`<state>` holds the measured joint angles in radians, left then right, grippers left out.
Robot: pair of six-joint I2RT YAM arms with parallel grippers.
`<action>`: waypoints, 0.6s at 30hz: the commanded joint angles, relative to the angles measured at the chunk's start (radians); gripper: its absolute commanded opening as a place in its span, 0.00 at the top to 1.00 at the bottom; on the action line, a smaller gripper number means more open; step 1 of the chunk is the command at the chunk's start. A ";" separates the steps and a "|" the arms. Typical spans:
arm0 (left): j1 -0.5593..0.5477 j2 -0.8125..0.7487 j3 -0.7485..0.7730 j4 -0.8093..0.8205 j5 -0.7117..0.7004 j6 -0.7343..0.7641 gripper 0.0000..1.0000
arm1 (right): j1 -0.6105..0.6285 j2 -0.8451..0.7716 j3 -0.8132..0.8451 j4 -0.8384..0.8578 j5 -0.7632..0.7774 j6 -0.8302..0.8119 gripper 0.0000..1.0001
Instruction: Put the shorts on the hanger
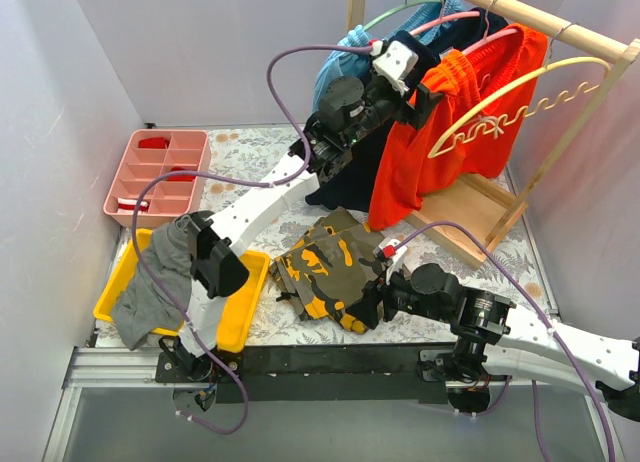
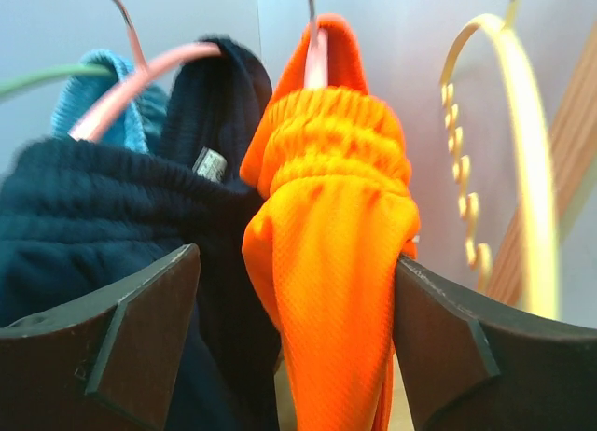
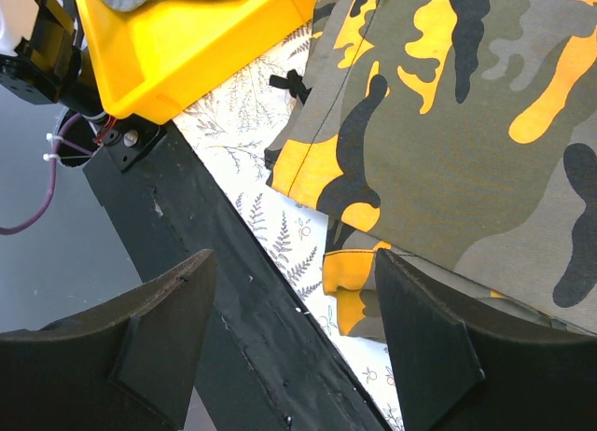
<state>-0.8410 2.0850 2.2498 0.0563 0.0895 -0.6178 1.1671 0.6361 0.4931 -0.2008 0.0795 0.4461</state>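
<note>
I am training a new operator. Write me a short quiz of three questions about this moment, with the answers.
1. True or false: the bright orange-red fabric shorts hang over the thin pink plastic hanger on the wooden rail.
2. Choose one: the right gripper is nearest to which thing?
A) the camouflage olive-and-yellow garment
B) the pink compartment tray
C) the wavy yellow hanger
3. Fill the gap: the jaws of the left gripper stand ____, one on each side of the shorts.

Key: 1 true; 2 A; 3 open.
</note>
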 commanded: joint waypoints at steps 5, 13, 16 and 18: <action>-0.006 -0.290 -0.194 0.007 0.015 -0.023 0.14 | 0.006 0.013 0.030 0.047 0.032 0.000 0.23; -0.003 -0.529 -0.458 -0.041 -0.028 -0.135 0.02 | 0.006 0.016 0.055 0.026 0.086 -0.006 0.20; -0.004 -0.655 -0.608 -0.076 -0.056 -0.218 0.02 | 0.006 0.016 0.064 0.012 0.127 -0.010 0.17; -0.003 -0.745 -0.694 -0.096 -0.076 -0.293 0.02 | 0.006 0.010 0.064 0.009 0.153 -0.011 0.14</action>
<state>-0.8410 1.4937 1.6932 0.0284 0.0673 -0.7696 1.1671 0.6518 0.5049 -0.2066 0.1593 0.4423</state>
